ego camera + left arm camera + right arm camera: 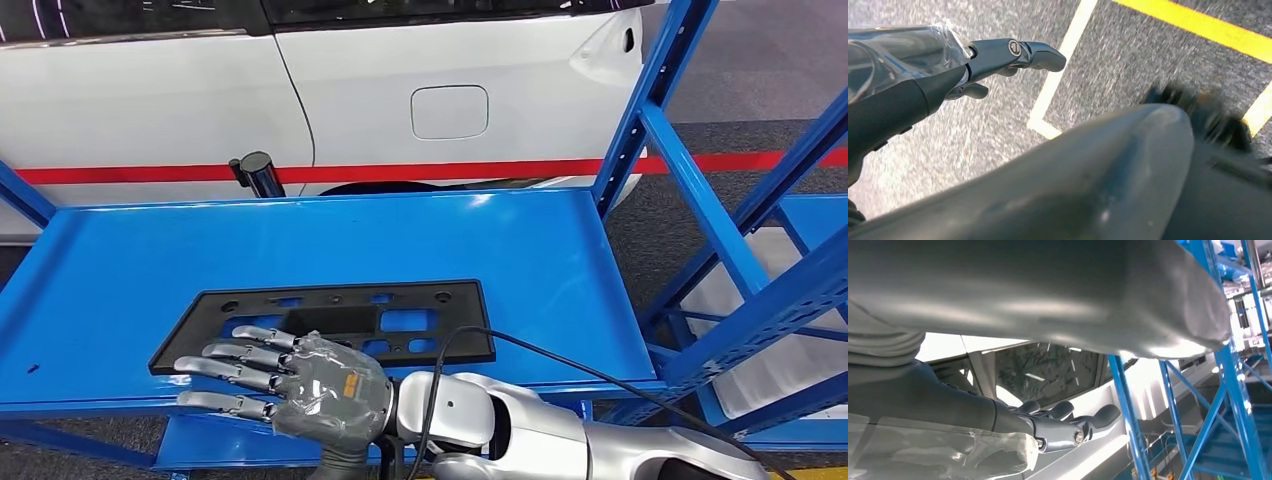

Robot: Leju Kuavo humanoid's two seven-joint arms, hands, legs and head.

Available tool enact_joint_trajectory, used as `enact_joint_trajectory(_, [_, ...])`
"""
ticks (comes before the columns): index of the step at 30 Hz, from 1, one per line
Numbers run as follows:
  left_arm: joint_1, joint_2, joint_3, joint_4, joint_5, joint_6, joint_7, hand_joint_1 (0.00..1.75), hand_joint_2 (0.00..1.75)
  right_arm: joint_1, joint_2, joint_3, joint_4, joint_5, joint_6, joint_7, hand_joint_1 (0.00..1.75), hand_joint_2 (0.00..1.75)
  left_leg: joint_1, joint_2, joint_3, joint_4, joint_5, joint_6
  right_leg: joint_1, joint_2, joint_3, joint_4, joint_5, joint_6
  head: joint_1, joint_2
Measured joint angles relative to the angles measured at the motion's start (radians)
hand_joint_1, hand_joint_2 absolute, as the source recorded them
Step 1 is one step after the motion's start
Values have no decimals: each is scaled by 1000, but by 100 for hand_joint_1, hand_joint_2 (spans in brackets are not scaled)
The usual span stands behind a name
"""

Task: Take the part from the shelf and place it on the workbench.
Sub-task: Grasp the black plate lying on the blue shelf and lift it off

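Observation:
The part point(335, 300) is a flat black rectangular frame with cut-outs, lying on the blue shelf board point(560, 260) near its front edge. My right hand point(300, 385) reaches in from the lower right, its fingers point(235, 352) stretched out and apart over the part's near left corner. I cannot tell whether they touch it. The right hand point(1063, 427) holds nothing in the right wrist view. My left hand point(998, 60) hangs over the floor, fingers loose and holding nothing.
A white car point(400, 90) stands close behind the shelf, with a black post point(258, 172) in front of it. Blue uprights and braces point(650, 100) rise at the shelf's right end. A black cable point(560, 355) loops over my right forearm. Painted floor lines point(1058, 80) lie below.

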Motion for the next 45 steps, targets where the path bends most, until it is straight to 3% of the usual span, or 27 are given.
enact_joint_trajectory(2, [-4,3,-6,0,-6,0,3,0,0,-1,15,4,18,3,-1,-2,0,0,-5,0,35,-85,31,10,4,1,-1,0,-1,6,1,0])
enact_joint_trajectory(5, [-3,5,-10,0,-6,3,5,0,0,-2,31,10,39,4,0,-2,0,0,-6,0,34,-92,35,27,5,1,-1,-1,-2,19,2,0])
enact_joint_trajectory(6, [-3,6,-11,0,-5,8,3,0,0,-2,34,12,45,3,1,-2,0,0,-3,0,35,-95,38,35,4,1,-7,13,-14,24,3,0])
enact_joint_trajectory(8, [-5,9,-12,0,-2,23,-5,0,0,-1,35,14,54,-1,5,-2,0,0,-1,1,36,-99,42,46,3,1,-48,106,-71,30,3,0])
enact_joint_trajectory(10, [-4,9,-13,0,1,32,-15,0,0,2,36,17,62,-4,10,-1,0,0,-3,2,34,-98,42,50,4,1,-115,250,-133,33,4,0])
enact_joint_trajectory(11, [-3,9,-13,0,2,35,-19,0,0,4,35,18,65,-4,12,2,0,0,-4,2,34,-98,41,51,4,1,-137,294,-144,34,4,0])
enact_joint_trajectory(12, [-2,8,-14,0,4,37,-22,0,0,6,35,20,68,-4,14,8,0,0,-5,2,35,-98,41,51,4,1,-140,298,-133,34,4,0])
enact_joint_trajectory(13, [-2,6,-14,0,8,38,-24,0,0,8,34,21,69,-2,19,17,0,0,-5,2,36,-98,41,51,4,1,-121,257,-105,33,4,0])
enact_joint_trajectory(15, [1,-4,-14,0,18,37,-25,0,0,10,29,23,68,7,35,41,0,0,-7,2,39,-96,39,48,5,0,-44,103,-36,27,4,0])
enact_joint_trajectory(17, [8,-16,-14,0,27,34,-25,0,0,13,23,25,60,17,54,67,0,0,-10,2,38,-94,36,42,8,1,2,5,-4,20,4,0])
enact_joint_trajectory(21, [30,-42,-14,0,37,32,-24,0,0,23,0,29,33,40,86,118,0,0,-8,6,29,-78,22,23,8,5,3,-9,2,3,2,0])
enact_joint_trajectory(22, [35,-47,-14,0,40,30,-23,0,0,24,-7,29,25,45,94,131,0,0,-5,6,16,-47,2,16,5,4,4,-11,4,-1,2,0])
enact_joint_trajectory(24, [46,-56,-14,0,43,24,-21,0,0,29,-21,29,12,51,109,154,0,0,0,6,-40,80,-64,4,3,4,4,-11,4,-5,0,0])
enact_joint_trajectory(26, [56,-62,-14,0,45,18,-15,0,0,37,-39,30,6,59,119,168,0,87,6,6,-99,208,-111,-4,3,4,3,-11,4,-5,0,0])
enact_joint_trajectory(27, [59,-65,-14,0,45,16,-10,0,0,41,-47,30,5,65,124,174,0,131,8,6,-107,223,-108,-6,3,4,3,-11,4,-5,0,0])
enact_joint_trajectory(28, [60,-67,-14,0,44,13,-4,0,0,43,-54,30,4,71,130,179,0,175,10,6,-93,195,-87,-6,2,4,4,-11,4,-4,0,0])
enact_joint_trajectory(31, [61,-71,-14,0,42,8,4,0,0,42,-71,30,5,85,149,197,0,175,11,5,15,-23,4,-2,3,7,8,-10,2,3,0,0])
enact_joint_trajectory(33, [60,-76,-14,0,40,9,-2,0,0,40,-85,28,11,84,158,210,0,175,5,3,44,-87,20,10,6,9,6,-10,3,14,1,0])
enact_joint_trajectory(35, [58,-81,-14,0,38,10,-7,0,0,37,-98,26,20,77,162,216,0,175,1,3,43,-89,24,26,4,8,3,-11,4,27,2,0])
enact_joint_trajectory(37, [56,-85,-14,1,37,12,-10,0,0,34,-108,23,29,72,162,218,0,175,3,3,44,-94,30,40,1,6,-8,14,-15,36,2,0])
enact_joint_trajectory(38, [54,-87,-14,1,37,12,-12,0,0,32,-113,22,31,71,162,218,0,175,3,4,45,-97,32,46,0,5,-26,55,-41,39,2,0])
enact_joint_trajectory(41, [50,-93,-14,1,32,2,-25,0,0,29,-129,21,48,66,168,231,0,175,-1,6,44,-96,32,55,1,4,-117,254,-128,42,2,0])
enact_joint_trajectory(42, [50,-95,-15,1,30,-6,-31,0,0,29,-137,21,57,62,171,241,0,175,-2,5,44,-96,32,55,0,4,-132,286,-132,42,2,0])
enact_joint_trajectory(43, [50,-97,-16,1,28,-14,-36,0,0,28,-145,19,65,57,175,251,0,175,-2,5,45,-96,32,55,0,4,-127,274,-115,42,2,0])
enact_joint_trajectory(45, [49,-101,-17,1,27,-26,-41,0,0,19,-163,11,81,45,181,273,0,175,-3,3,46,-94,31,54,0,4,-65,146,-47,38,2,0])
